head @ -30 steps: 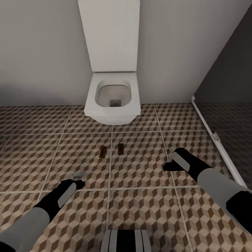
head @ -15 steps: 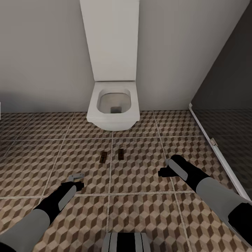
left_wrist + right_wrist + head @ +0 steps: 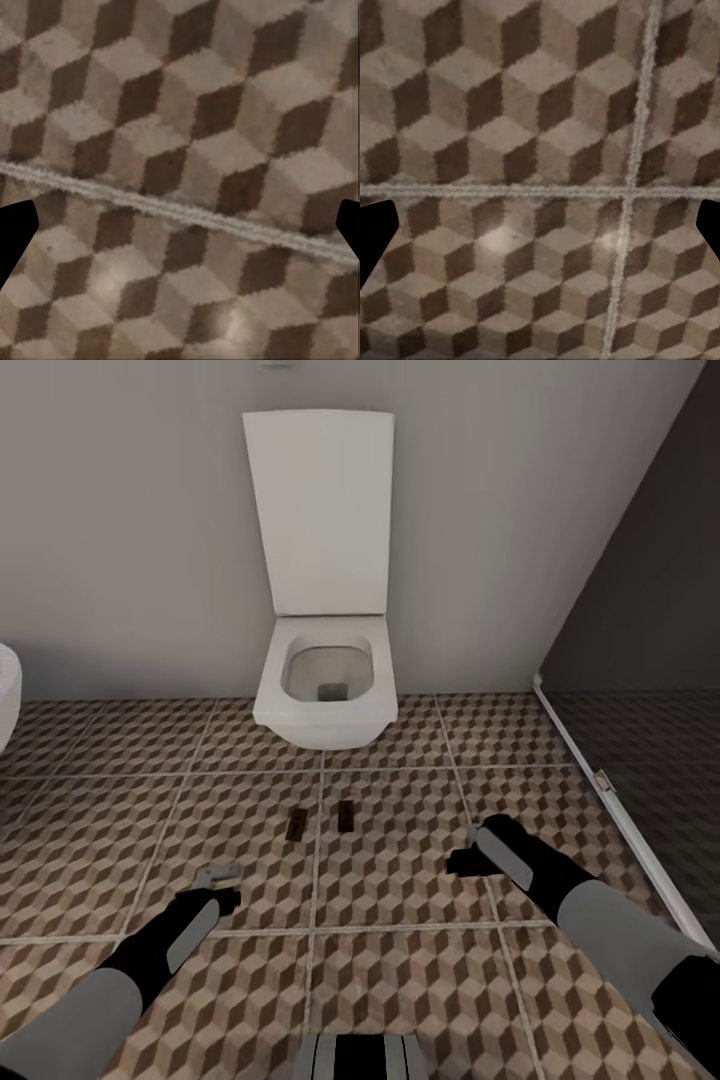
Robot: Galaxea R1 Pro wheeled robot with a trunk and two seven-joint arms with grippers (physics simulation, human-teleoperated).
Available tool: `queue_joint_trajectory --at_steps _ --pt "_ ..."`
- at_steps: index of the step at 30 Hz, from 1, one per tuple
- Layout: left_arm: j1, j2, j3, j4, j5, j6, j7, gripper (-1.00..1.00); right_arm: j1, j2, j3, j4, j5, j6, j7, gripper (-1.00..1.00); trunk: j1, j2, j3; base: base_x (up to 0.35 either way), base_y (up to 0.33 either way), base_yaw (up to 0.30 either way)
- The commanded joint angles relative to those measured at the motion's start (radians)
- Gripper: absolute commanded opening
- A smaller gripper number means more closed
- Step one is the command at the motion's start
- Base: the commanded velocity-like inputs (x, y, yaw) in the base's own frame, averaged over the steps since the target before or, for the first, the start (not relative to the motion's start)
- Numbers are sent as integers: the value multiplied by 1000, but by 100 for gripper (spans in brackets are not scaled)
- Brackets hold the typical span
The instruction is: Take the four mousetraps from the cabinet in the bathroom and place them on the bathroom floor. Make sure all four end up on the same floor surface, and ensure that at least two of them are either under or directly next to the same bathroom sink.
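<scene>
Left end effector (image 3: 180, 225) and right end effector (image 3: 540, 225) spread wide, empty; two mousetraps (image 3: 321, 820) on bathroom floor (image 3: 400, 960).

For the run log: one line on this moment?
traps: two on floor, before toilet | left gripper: open | right gripper: open

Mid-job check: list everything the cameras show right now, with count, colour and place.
mousetraps: two, dark brown, flat on the floor side by side in front of the toilet
small grey part: one, on the left gripper; too small to identify
toilet: one, white, lid up, against the far wall
white rounded edge: one, far left, cut off by the frame
bathroom floor: cube-pattern brown and beige tiles
dark glass panel: one, right side
left gripper: black, low over the floor, open
right gripper: black, low over the floor, open
</scene>
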Motion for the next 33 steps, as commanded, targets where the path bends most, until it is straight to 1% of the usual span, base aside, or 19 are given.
queue_joint_trajectory --at_steps 1,4,8,14,19,24,28,33 --pt "1 2 -8 -2 10 2 10 100 6 3 6 -4 -10 -5 -9 100 -1 0 3 0 0 0" --pt "5 1 -8 -2 9 2 12 100 26 14 6 -7 -9 -22 -10 100 -2 1 15 0 0 0" --pt "7 0 -8 -1 8 2 12 100 42 20 6 -8 -9 -37 -10 100 -4 2 30 0 0 0" --pt "15 0 -9 -1 9 1 13 100 70 22 6 -10 -9 -48 -10 100 -6 3 54 0 0 0" --pt "42 0 -8 2 8 -4 13 100 97 23 6 -11 -9 -74 -10 100 -9 4 76 0 0 0" --pt "66 -3 -7 7 8 -50 13 100 129 23 7 -11 -8 -131 -11 100 -11 5 99 0 0 0" --pt "73 -7 -7 9 8 -79 13 100 140 23 11 -10 -7 -150 -12 100 -13 6 115 0 0 0" --pt "82 -9 -7 10 6 -98 14 100 146 23 26 -10 -8 -168 -11 100 -15 7 135 0 0 0"
